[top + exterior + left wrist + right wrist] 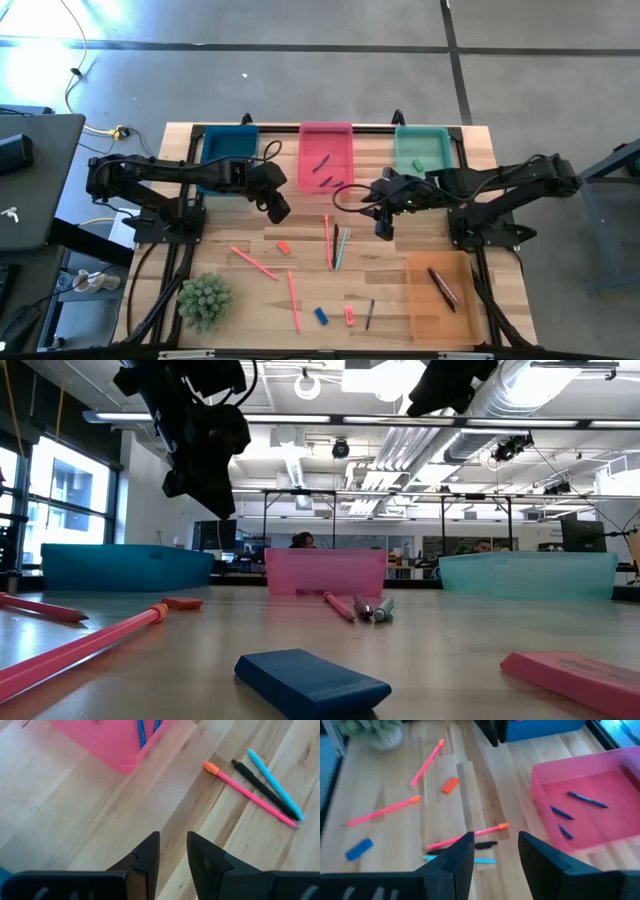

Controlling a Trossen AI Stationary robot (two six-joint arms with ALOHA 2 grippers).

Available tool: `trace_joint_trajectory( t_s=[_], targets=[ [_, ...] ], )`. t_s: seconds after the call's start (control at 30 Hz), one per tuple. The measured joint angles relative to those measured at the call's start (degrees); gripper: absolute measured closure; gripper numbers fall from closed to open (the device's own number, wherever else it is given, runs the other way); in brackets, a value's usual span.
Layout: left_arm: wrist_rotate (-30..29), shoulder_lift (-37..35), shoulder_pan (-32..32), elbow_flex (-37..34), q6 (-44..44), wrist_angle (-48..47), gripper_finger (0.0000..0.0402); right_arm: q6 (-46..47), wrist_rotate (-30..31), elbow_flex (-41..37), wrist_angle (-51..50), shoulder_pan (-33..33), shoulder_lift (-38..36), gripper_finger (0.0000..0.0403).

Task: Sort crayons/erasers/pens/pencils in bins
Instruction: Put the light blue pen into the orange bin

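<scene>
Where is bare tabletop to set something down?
Free: the strip between the plant and the dark blue bin, and the wood between the teal bin and the orange bin. Crowded: centre-front, among pencils and erasers.

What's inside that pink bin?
The pink bin holds three short dark blue sticks, lying loose on its floor. In the level view its wall hides them. Nothing else shows inside.

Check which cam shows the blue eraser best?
Low view: the blue eraser lies right in front of that camera, large, nothing covering it. High view shows it only as a small blue block near the front edge. Right wrist view catches it at the frame's side. Left wrist view misses it.
</scene>
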Motion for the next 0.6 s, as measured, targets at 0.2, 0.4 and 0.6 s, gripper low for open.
trace_joint_trajectory(
  t_s=[0.2,0.4,0.6],
  targets=[
    [-0.04,-0.39,1.06,0.07,0.0,-0.41,0.0314,-8.82,-0.13,6.39,-7.83,-0.68,7.0,0.0258],
    [-0.07,-0.51,3.98,0.07,0.52,-2.94,0.0314,-22.83,-1.22,9.18,-13.95,-0.99,13.05,0.0258],
    [-0.07,-1.04,7.31,0.07,1.6,-9.15,0.0314,-33.73,-6.12,9.27,-13.72,-0.97,17.46,0.0258]
  ],
)
